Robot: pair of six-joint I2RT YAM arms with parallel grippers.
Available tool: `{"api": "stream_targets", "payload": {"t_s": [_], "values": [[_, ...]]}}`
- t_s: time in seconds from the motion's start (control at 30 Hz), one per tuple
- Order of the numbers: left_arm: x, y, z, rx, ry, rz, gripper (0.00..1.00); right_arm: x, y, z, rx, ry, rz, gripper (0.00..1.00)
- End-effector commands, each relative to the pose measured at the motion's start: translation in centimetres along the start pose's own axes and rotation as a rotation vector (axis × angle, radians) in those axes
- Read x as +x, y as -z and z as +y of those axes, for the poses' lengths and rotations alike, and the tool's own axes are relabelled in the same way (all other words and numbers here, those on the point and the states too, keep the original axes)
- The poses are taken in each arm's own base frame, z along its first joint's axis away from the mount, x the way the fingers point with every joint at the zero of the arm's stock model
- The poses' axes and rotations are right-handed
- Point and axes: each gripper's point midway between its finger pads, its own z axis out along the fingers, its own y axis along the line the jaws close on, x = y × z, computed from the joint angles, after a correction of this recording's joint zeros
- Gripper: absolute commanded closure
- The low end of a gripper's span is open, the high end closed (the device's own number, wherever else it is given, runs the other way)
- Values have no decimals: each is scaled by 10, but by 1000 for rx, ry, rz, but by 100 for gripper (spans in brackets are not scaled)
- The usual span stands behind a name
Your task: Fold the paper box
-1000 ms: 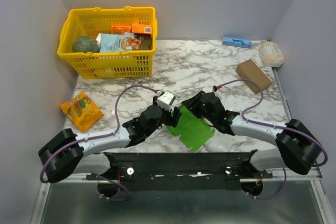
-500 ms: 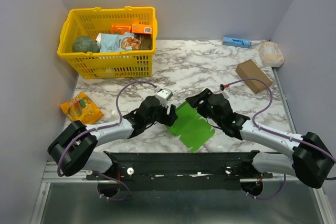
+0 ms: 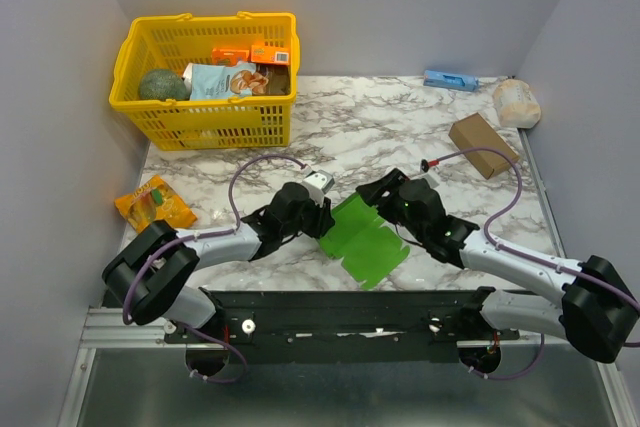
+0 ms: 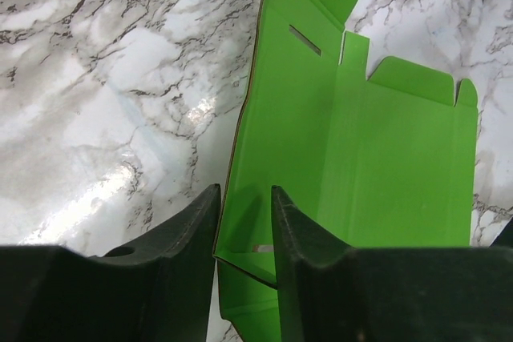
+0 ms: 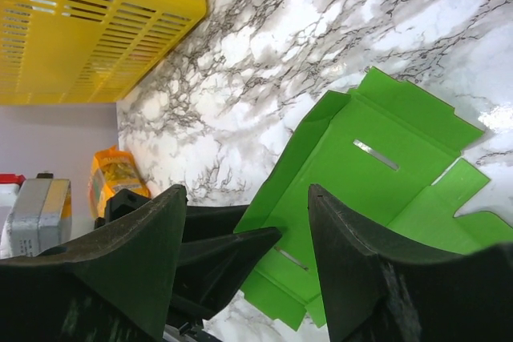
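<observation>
The left claw point(image 4: 244, 198) straddles the paper box point(image 4: 361, 158) edge, seemingly unclamped.

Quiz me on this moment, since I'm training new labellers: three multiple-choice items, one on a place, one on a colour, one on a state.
1. Where is the paper box? A in the basket; B on the marble table; C under the basket.
2. What colour is the basket? A red; B yellow; C blue.
3. The right gripper is: A open, gripping nothing; B shut on the paper box; C shut on the basket.
Answers: B, the card lies on the marble. B, its walls are yellow. A, its jaws stand wide apart.
</observation>
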Motion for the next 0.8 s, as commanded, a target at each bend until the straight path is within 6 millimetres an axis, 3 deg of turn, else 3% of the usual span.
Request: {"api": "stream_targets", "payload": {"t_s": [0.0, 0.13, 0.4, 0.77], "values": [[-20, 6, -10, 18, -72, -89, 65, 5, -6, -13, 44, 25, 12, 30], [-22, 12, -16, -13, -170, -117, 71, 19, -13, -11, 37, -6, 69, 22], [-27, 26, -19, -109, -319, -182, 76, 40, -23, -11, 23, -99, 137, 22], [-20, 20, -26, -237, -459, -153, 78, 56, -27, -16, 25, -132, 197, 43]]}}
